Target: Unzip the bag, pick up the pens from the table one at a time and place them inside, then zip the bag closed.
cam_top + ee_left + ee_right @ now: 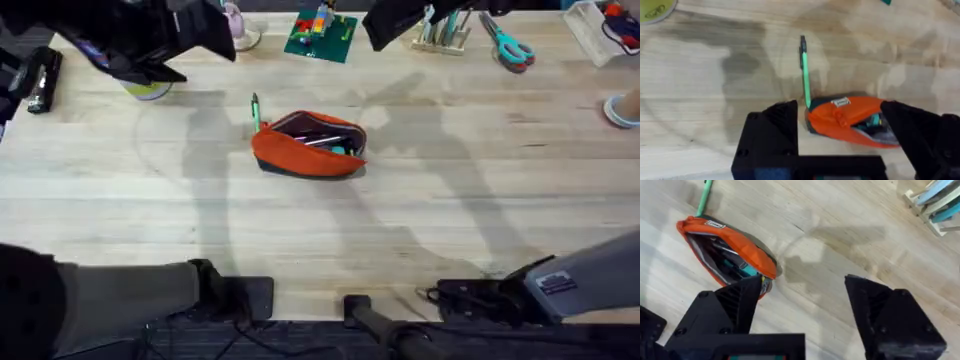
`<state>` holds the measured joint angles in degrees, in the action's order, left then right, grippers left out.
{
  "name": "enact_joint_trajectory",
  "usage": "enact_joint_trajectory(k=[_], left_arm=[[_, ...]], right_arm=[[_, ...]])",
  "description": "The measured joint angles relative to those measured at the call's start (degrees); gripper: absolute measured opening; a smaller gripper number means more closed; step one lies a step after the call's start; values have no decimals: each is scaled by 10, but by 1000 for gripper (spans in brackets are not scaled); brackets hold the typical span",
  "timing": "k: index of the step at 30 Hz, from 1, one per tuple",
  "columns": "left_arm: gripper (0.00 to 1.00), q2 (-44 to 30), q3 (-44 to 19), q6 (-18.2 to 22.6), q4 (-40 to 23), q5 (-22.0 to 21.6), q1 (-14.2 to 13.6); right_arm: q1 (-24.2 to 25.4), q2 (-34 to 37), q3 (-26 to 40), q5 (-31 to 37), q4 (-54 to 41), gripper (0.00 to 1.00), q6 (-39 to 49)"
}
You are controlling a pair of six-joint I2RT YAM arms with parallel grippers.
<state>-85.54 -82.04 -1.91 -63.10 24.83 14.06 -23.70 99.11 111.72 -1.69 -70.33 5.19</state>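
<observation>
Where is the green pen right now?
The green pen lies on the table left of centre in the overhead view, its lower end touching the left end of the open orange bag.

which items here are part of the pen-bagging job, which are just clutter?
Job:
bag, unzipped, pens already inside
green pen on the table, beside the bag's end

Clutter:
scissors
brick model
wooden rack
</observation>
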Motion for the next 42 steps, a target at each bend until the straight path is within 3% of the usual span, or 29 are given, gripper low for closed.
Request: enact_joint_trajectory(k=[9,13,19,26,42], left_arm=[[996,-2,0,-102,57,-108,-114],[995,-4,0,-132,59,-153,-146],[995,-51,0,-153,67,-185,-160],[995,-135,0,-194,70,-193,-162],[995,-254,0,-235,68,-226,-177]], right_arm=[[0,0,0,0,-11,998,0],[0,0,0,0,-15,998,0],[0,0,0,0,-16,998,4],[0,0,0,0,-18,998,4],[0,0,0,0,-18,997,4]])
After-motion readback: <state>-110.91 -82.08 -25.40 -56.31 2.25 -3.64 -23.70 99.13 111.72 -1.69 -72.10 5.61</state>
